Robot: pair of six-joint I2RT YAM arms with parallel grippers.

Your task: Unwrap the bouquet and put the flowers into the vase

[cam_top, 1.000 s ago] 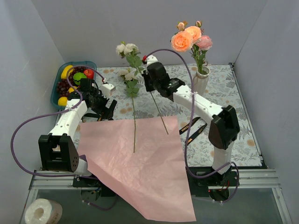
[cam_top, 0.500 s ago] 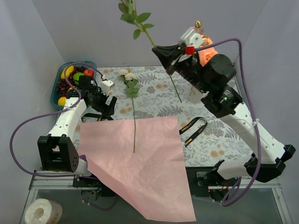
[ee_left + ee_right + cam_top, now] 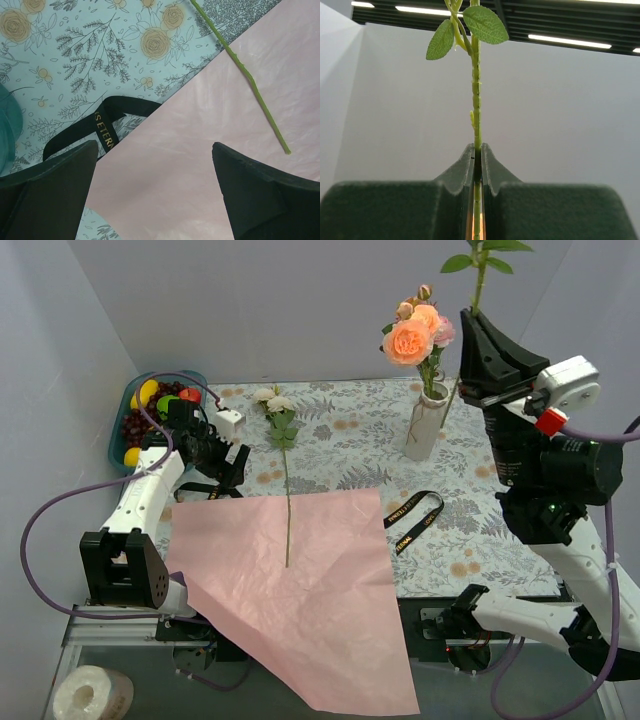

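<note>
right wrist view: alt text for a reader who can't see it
The right gripper is shut on a thin green flower stem standing upright between its fingers. Two leaves show near the top, against a pale wall.

Top external: fixed high behind the near edge, looking down and forward over the tabletop point(image 3: 480, 530), pink paper point(image 3: 300, 580) left of centre. Left wrist: close above the pink paper's far-left edge, facing down at a tilt between own left fingers point(image 3: 50, 190); shares with the top view that paper, the black ribbon point(image 3: 107, 127) beside it and the lying stem point(image 3: 250, 85) on it. Right wrist: high, well right of the pink paper, aimed upward past own right fingers point(image 3: 395, 210) along the pinched stem point(image 3: 476, 100) toward wall point(image 3: 570, 125) and ceiling lights point(image 3: 570, 41); shares only that stem.
</note>
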